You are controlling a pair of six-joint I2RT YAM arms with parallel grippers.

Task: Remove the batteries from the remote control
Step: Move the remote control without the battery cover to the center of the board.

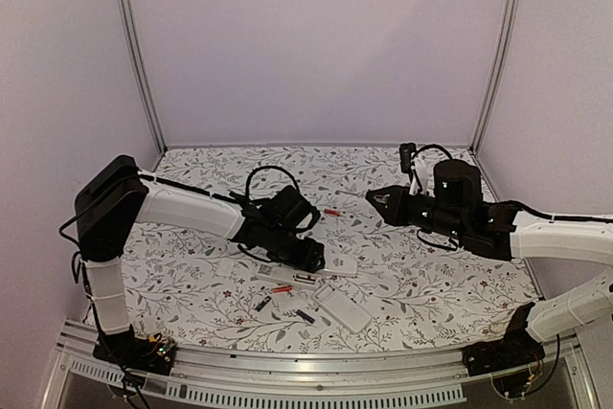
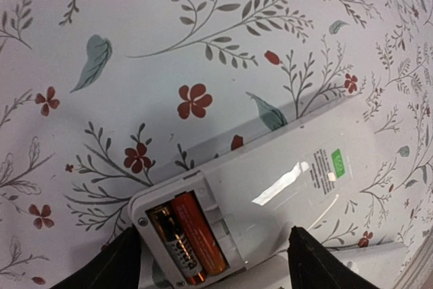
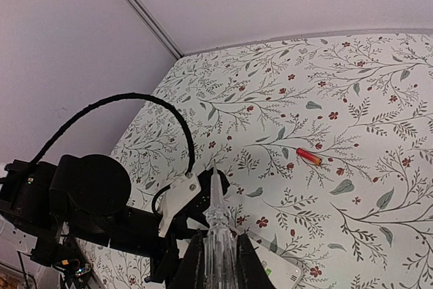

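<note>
Left gripper (image 2: 213, 233) was wide open and held nothing, fingers either side of the open bay end of the white plastic remote control (image 2: 284, 181). Two cells sat in the bay, a red-orange cylindrical battery (image 2: 198, 235) touching a brownish-gold one (image 2: 172, 245), long axes crosswise to the finger line. Right gripper (image 3: 218, 248) was clamped on a long thin translucent stick tool (image 3: 215, 208), tip aimed out over the table, well apart from the remote, so the left arm was nearer

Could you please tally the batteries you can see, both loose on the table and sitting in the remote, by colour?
Red cylindrical batteries: 3
Black cylindrical batteries: 2
Brownish-gold cylindrical battery: 1, beside a red one in the white plastic remote
Total: 6
</note>
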